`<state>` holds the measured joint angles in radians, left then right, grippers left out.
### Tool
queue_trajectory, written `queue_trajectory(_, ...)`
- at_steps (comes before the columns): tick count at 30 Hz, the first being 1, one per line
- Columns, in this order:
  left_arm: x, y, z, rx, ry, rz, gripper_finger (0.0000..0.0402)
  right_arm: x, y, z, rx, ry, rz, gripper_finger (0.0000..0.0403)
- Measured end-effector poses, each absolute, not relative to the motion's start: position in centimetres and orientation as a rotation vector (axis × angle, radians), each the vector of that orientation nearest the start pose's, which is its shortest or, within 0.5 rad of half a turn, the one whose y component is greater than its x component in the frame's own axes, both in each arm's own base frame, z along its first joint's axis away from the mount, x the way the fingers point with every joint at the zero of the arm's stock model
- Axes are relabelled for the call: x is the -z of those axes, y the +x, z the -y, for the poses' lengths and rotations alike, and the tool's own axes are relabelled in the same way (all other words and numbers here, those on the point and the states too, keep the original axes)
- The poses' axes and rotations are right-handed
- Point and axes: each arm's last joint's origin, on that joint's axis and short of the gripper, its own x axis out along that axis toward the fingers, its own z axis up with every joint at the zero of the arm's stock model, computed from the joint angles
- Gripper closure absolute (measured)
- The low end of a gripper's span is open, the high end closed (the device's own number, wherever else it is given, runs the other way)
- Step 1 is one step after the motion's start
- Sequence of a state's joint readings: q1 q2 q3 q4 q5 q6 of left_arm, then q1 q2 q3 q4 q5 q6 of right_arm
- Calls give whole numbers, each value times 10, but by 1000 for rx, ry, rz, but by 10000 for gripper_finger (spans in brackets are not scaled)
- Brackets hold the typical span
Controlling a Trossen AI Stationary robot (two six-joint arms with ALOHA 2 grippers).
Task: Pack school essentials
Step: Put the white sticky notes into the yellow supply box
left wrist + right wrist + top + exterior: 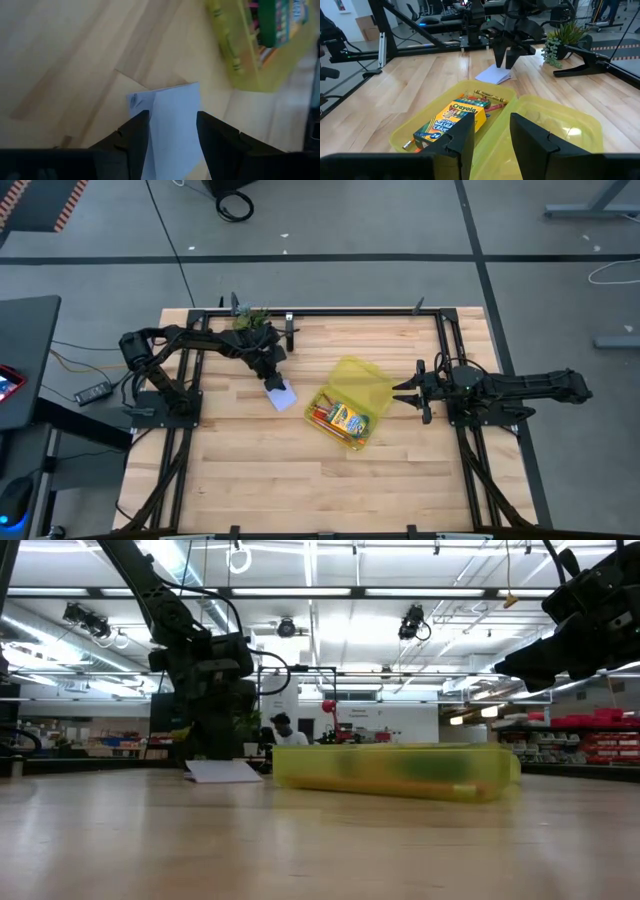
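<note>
The open translucent yellow pouch [352,402] lies mid-table, its lid [555,125] folded flat. The yellow-green crayon box [451,120] lies inside it, with loose crayons [489,95] and thin orange pencils [324,420]. A small white square pad [281,395] lies flat on the table left of the pouch. My left gripper [172,125] is open, pointing down over the pad [172,107]. My right gripper [490,132] is open and empty, just right of the pouch, above the lid. No scissors show. My left gripper stands over the pad's end [170,140] with its fingers open and pointing down. The pad lies flat on the table. I cannot tell whether the fingers touch it.
A green potted plant [250,323] stands at the far edge behind the left arm, and it also shows in the right wrist view [560,42]. A black frame [440,340] runs round the table. Bare wood [300,480] lies toward the near edge.
</note>
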<state>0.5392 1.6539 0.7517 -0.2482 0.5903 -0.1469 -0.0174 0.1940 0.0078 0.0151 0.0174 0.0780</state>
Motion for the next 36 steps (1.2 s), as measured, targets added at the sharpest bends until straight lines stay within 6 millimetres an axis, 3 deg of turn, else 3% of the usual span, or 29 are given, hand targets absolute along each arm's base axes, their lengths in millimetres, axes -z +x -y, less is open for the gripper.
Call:
queue_trajectory(13, -129, 259, -109, 69, -717, -980, 230, -152, 108, 2, 41, 78, -170, 272)
queue_trajectory(21, -128, 263, -102, 21, -651, -1004, 239, -152, 108, 2, 41, 78, -170, 272)
queue_trajectory(36, -128, 263, -103, -22, -655, -1010, 394, -152, 108, 2, 41, 78, -170, 272)
